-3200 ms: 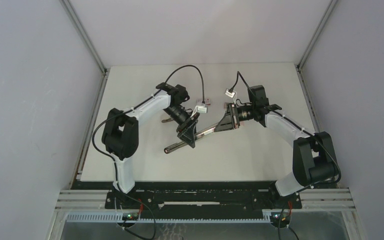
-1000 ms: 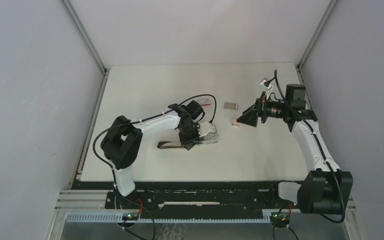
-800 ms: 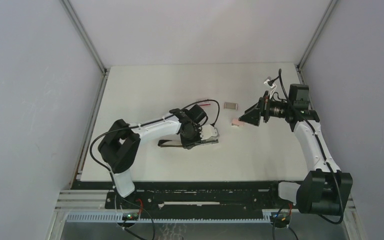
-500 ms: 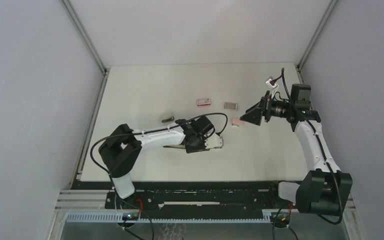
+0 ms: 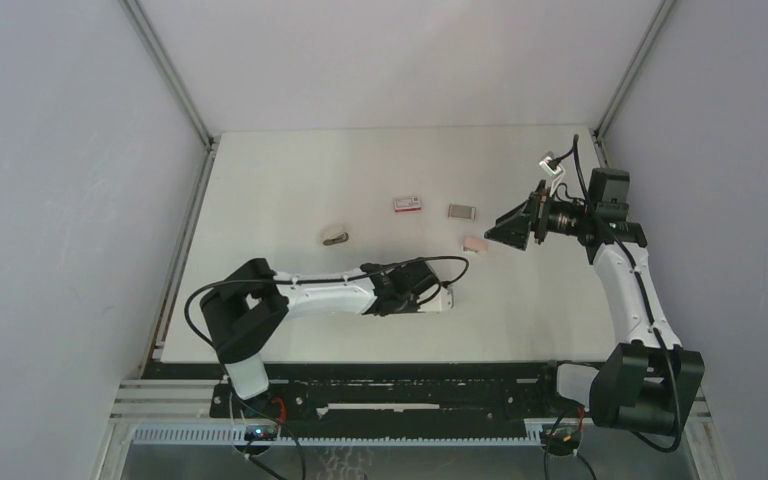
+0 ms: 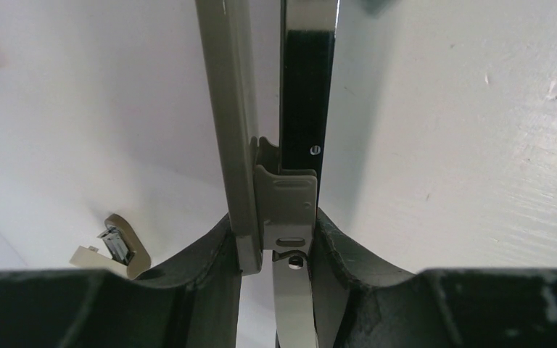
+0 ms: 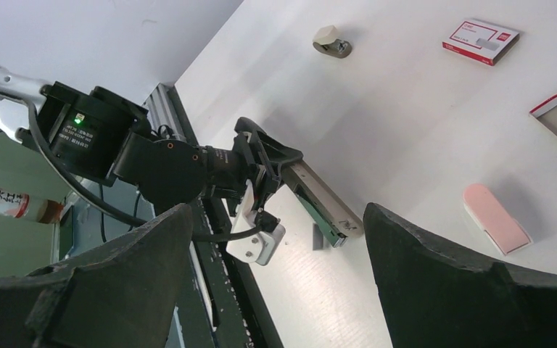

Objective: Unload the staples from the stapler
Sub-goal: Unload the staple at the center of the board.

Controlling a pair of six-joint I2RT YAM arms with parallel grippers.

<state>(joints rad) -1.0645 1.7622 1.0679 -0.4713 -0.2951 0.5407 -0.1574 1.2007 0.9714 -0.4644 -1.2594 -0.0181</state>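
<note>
Left gripper narrow, clamped on stapler, now lower and nearer the table's front edge than a second ago. Staples: too small to tell. Right gripper wide, empty, pulled back right, near pink stapler.

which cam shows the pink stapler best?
Right wrist: the pink stapler appears large, whole and unobstructed. Top external shows only a tiny pink speck; left wrist does not show it.

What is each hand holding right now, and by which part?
The left hand grips the opened stapler by one end; the right hand is open and empty.
</note>
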